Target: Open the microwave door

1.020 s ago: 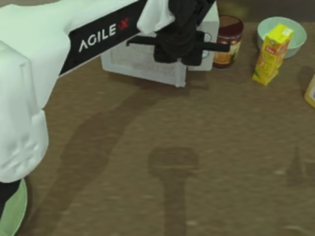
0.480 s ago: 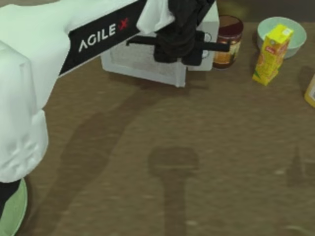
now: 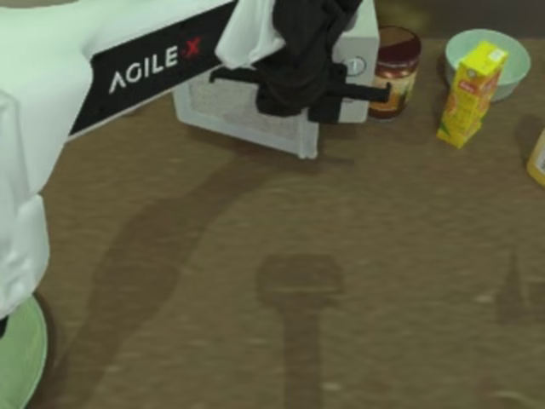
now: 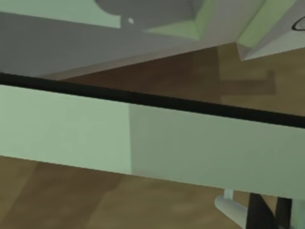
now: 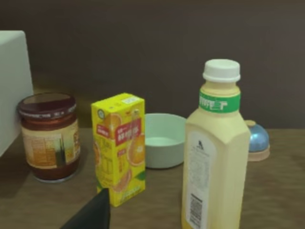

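At the microwave [image 3: 358, 34], our left gripper [image 3: 294, 85], grip unreadable, holds near the microwave door [image 3: 243, 115], swung partly out, more to go.

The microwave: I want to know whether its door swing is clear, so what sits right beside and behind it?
Beside the microwave, on the top view's right, stands a jar, close to its side. The left gripper and arm cover its top and door edge; whatever lies behind it is hidden.
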